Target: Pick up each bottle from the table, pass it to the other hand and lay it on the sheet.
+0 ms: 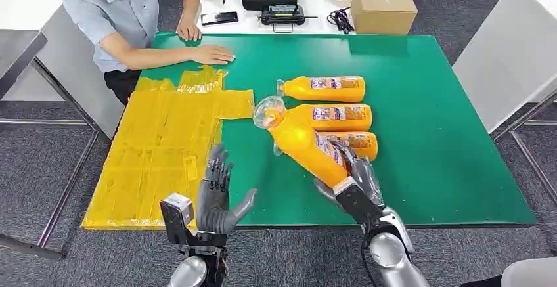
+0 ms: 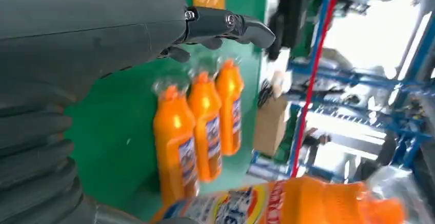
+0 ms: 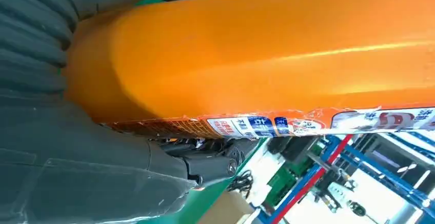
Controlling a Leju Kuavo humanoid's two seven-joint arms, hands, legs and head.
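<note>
Right hand (image 1: 351, 176) grips a bottle (image 1: 303, 144), raised and tilted over three bottles (image 1: 332, 116) on the table (image 1: 427, 136). Left hand (image 1: 217, 195) open, empty, near sheet (image 1: 157, 149).

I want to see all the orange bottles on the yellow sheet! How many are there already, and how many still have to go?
None so far: the yellow sheet has no bottle on it. The right hand holds one orange bottle up, tilted toward the open left hand, so the handover hasn't happened yet. Three more bottles lie side by side on the green table.
</note>
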